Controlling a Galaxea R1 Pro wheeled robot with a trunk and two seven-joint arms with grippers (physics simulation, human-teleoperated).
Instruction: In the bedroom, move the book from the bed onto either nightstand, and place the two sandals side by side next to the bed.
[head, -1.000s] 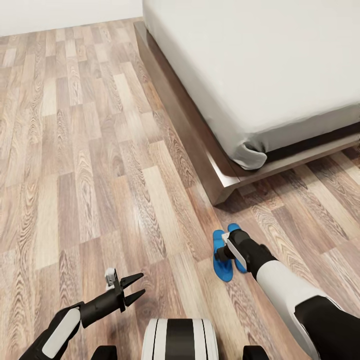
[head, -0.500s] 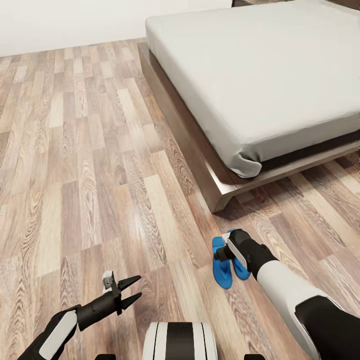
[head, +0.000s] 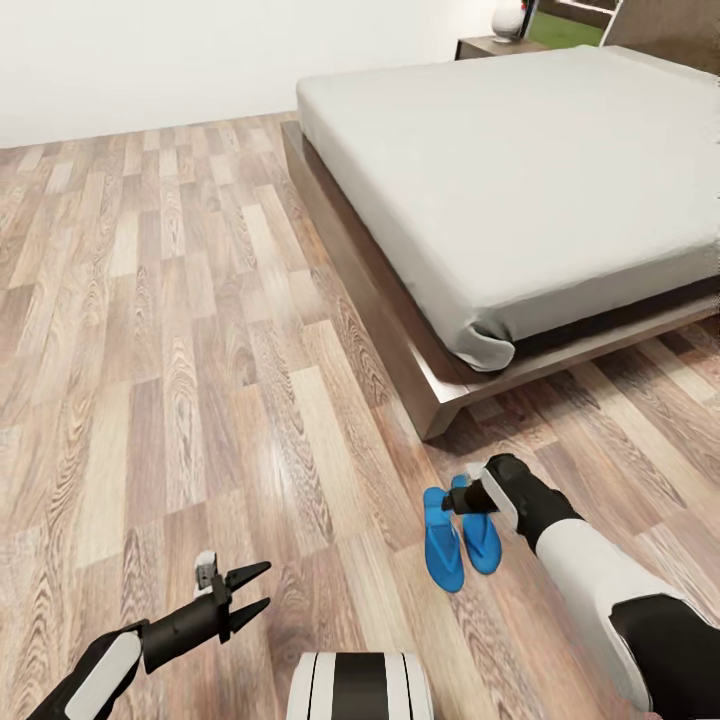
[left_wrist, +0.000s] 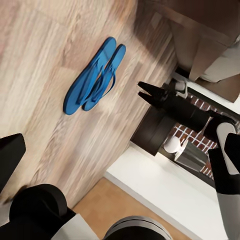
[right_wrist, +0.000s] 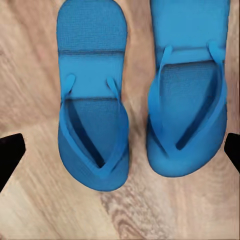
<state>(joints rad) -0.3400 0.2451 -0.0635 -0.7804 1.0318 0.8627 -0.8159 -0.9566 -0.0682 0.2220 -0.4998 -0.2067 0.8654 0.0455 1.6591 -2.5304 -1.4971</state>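
The two sandals, bright blue flip-flops (head: 442, 540) (head: 482, 534), lie flat and side by side on the wood floor just off the bed's foot corner. My right gripper (head: 450, 500) hovers over their far ends, open and empty. In the right wrist view both sandals (right_wrist: 92, 100) (right_wrist: 187, 90) lie between the wide-apart fingertips (right_wrist: 10, 152). The left wrist view shows the pair (left_wrist: 95, 75) from the side. Low on the left, my left gripper (head: 250, 590) is open and holds nothing. The bed (head: 520, 180) has a bare grey mattress. The book is out of view.
A dark nightstand (head: 490, 46) with a white object (head: 508, 18) on it stands beyond the bed's far side by the wall. The bed's wooden frame (head: 400, 340) juts out low over the floor. Open plank floor (head: 180, 300) stretches to the left.
The camera has tilted up, bringing the nightstand and more bed into sight. My right gripper has shifted slightly over the sandals, which now lie less covered.
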